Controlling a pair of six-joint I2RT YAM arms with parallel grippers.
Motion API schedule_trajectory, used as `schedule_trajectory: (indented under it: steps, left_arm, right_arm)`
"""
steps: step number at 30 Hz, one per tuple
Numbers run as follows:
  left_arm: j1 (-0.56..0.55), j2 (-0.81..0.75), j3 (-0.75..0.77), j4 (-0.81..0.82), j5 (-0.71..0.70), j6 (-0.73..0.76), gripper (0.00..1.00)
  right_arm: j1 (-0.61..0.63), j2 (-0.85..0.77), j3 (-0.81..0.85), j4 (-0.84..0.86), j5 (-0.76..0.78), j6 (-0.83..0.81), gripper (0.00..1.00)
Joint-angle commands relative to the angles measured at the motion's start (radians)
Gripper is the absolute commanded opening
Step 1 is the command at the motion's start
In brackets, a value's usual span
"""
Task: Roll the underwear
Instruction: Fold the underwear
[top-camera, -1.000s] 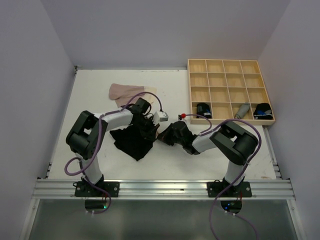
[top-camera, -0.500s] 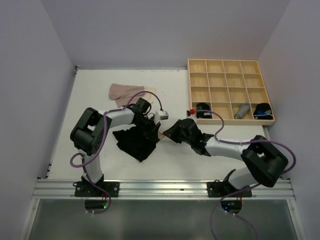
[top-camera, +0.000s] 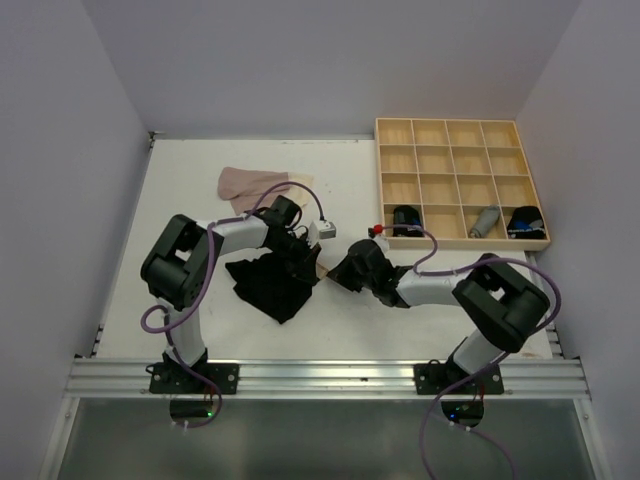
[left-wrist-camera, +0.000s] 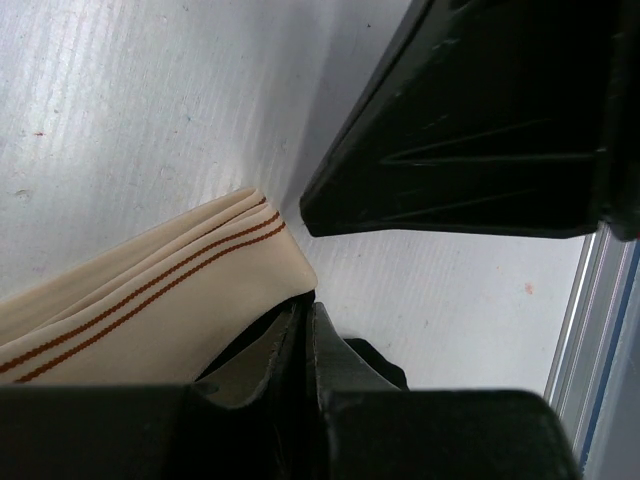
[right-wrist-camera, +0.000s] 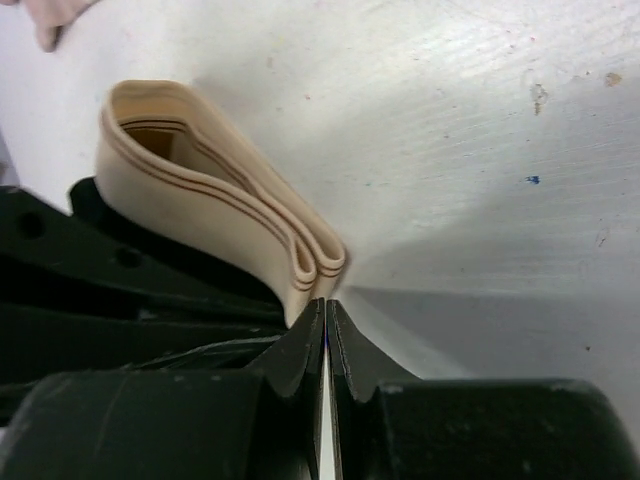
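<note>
The black underwear (top-camera: 268, 288) with a beige inner side lies crumpled left of the table's middle. My left gripper (top-camera: 306, 262) sits on its right edge. In the left wrist view the gripper (left-wrist-camera: 305, 306) is shut, with the beige waistband (left-wrist-camera: 150, 300) on one side and black cloth (left-wrist-camera: 375, 358) on the other. My right gripper (top-camera: 336, 275) faces it from the right. In the right wrist view the right gripper (right-wrist-camera: 325, 305) is shut, its tips touching the folded waistband end (right-wrist-camera: 215, 205). I cannot tell whether it pinches the band. A pale beige-pink underwear (top-camera: 255, 184) lies flat further back.
A light wooden tray (top-camera: 460, 150) of square compartments stands at the back right. Its front row holds two dark rolls (top-camera: 406, 220) (top-camera: 524, 220) and a grey roll (top-camera: 484, 220). The right gripper's body (left-wrist-camera: 480, 120) fills the top of the left wrist view. Walls stand on three sides.
The right arm's elbow swung out to the right, then came partly back, while its gripper stayed at the waistband. The left gripper held its place. The black cloth shifted slightly to the right.
</note>
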Motion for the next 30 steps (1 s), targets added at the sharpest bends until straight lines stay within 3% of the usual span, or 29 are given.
schedule_trajectory:
  steps: [1,12,23,30]
  left_arm:
    - [0.005,0.051,-0.028,0.028,-0.117,0.030,0.11]
    - [0.007,0.051,-0.039,0.026,-0.123,0.043,0.11]
    - [0.010,0.053,-0.027,0.016,-0.123,0.049,0.11]
    - [0.018,0.045,-0.027,0.016,-0.131,0.046,0.14]
  right_arm:
    - [0.001,0.045,0.036,0.090,0.012,0.028,0.07]
    - [0.001,-0.014,0.033,0.098,0.046,-0.006,0.08]
    - [-0.001,0.071,0.133,0.072,0.007,-0.029,0.09]
    - [-0.002,0.202,0.105,0.162,-0.071,0.040,0.07]
